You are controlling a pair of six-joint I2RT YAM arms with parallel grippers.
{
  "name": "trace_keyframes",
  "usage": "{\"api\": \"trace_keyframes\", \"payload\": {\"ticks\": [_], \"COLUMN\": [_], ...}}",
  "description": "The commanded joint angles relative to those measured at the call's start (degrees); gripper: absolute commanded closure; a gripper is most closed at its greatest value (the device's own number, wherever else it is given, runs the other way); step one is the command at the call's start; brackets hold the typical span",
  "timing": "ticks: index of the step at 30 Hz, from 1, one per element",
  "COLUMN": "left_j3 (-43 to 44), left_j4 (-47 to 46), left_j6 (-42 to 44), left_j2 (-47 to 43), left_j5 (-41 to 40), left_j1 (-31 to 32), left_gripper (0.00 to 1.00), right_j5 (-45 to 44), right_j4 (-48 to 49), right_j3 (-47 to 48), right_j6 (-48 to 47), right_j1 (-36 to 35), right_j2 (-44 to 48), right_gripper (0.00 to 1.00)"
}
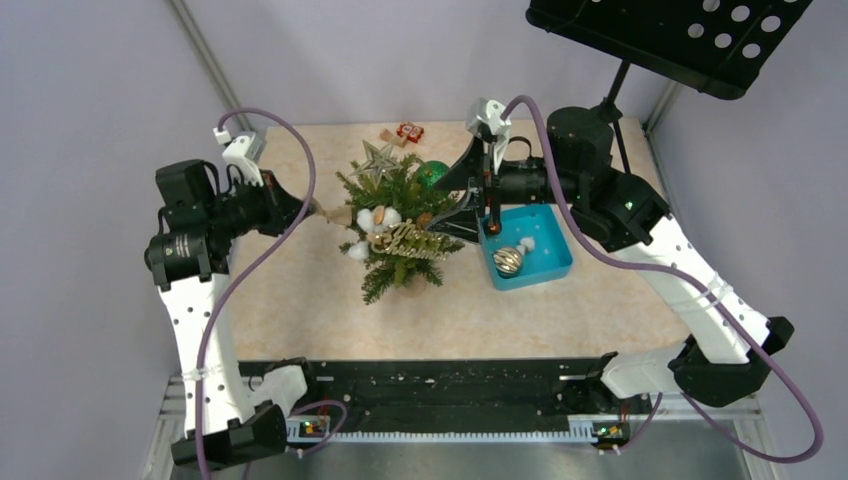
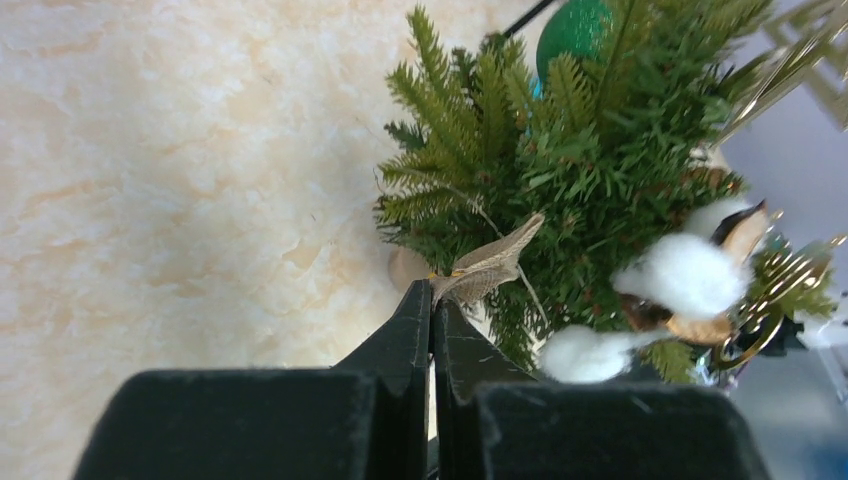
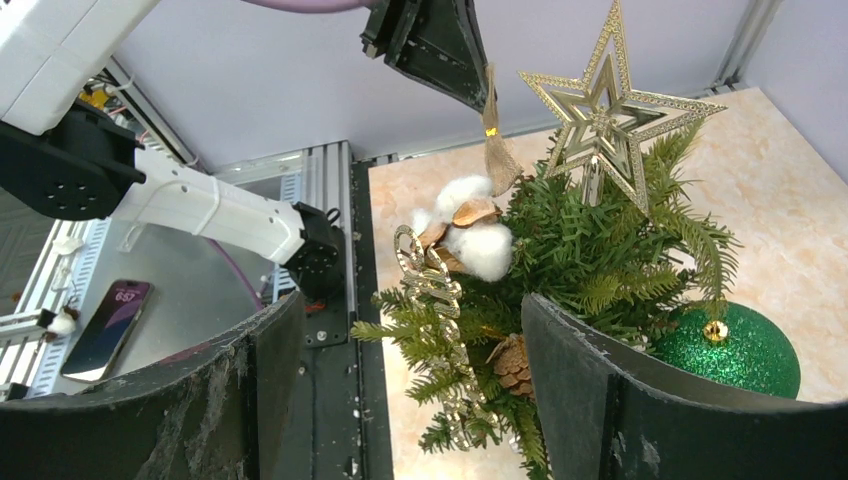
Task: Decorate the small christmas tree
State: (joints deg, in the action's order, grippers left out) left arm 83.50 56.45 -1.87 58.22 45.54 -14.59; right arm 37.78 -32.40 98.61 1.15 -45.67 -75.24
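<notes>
The small christmas tree (image 1: 400, 235) stands mid-table with a gold star (image 1: 378, 158), white cotton bolls (image 1: 378, 218), a gold script ornament (image 1: 415, 243) and a green glitter ball (image 1: 432, 173). My left gripper (image 1: 318, 210) is at the tree's left side, shut on a burlap ornament (image 2: 490, 265) that touches the branches (image 2: 580, 150). My right gripper (image 1: 447, 203) is open at the tree's right side. Its fingers (image 3: 250, 380) are held high, empty. The star (image 3: 610, 100) and the green ball (image 3: 730, 345) show in the right wrist view.
A blue tray (image 1: 552, 262) right of the tree holds a striped ball ornament (image 1: 508, 260) and a white bit. Small red and brown ornaments (image 1: 405, 132) lie at the table's far edge. A black music stand (image 1: 680, 30) overhangs the far right. A phone (image 3: 105, 325) lies off the table.
</notes>
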Motion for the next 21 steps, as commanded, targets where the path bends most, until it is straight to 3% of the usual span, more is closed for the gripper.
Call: {"api": "trace_keyframes", "payload": {"ticks": [1, 6, 15, 18, 21], "left_j3": [2.99, 4.07, 4.60, 6.93, 9.61], "left_j4": [6.37, 3.52, -3.00, -2.76, 0.25], "left_j6": [11.22, 7.61, -7.53, -5.44, 3.44], "left_j2": [1.77, 1.52, -1.00, -1.21, -1.09], "left_j5": [4.20, 7.13, -3.55, -3.09, -4.53], "left_j1": [0.00, -0.07, -1.81, -2.14, -2.62], "left_gripper": [1.00, 1.00, 1.00, 1.00, 1.00], "right_j5": [0.59, 0.96, 1.67, 2.07, 2.64], "right_j4": [2.29, 3.23, 3.72, 3.66, 3.68], "right_j3": [0.46, 0.65, 0.05, -0.36, -0.36], "right_j6": [0.95, 1.95, 1.69, 1.21, 0.73], "right_j1": [0.33, 0.34, 0.33, 0.36, 0.34], "right_j2": [1.31, 0.93, 0.79, 0.84, 0.77], "right_gripper": [0.22, 0.22, 0.22, 0.22, 0.22]}}
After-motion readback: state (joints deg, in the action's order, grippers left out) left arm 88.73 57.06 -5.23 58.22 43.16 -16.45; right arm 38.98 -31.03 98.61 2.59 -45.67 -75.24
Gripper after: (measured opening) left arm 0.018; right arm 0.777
